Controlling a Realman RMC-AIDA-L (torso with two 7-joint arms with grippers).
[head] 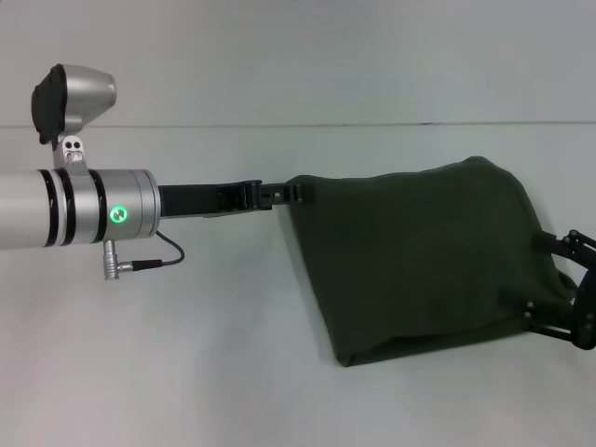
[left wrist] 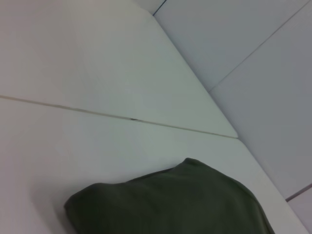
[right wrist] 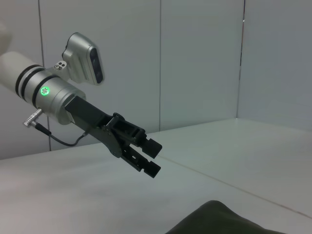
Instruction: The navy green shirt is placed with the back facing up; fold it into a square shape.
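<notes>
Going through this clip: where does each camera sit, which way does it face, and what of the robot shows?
Head: sits high, looks forward and down at the table and shirt; shows the left arm and left pincer, and the right pincer at the shirt's right edge.
Left wrist: looks across the table at the shirt; no robot parts show.
Right wrist: looks across at the left pincer, open in the air.
Shared: all three see the shirt; head and right wrist both show the left pincer.
</notes>
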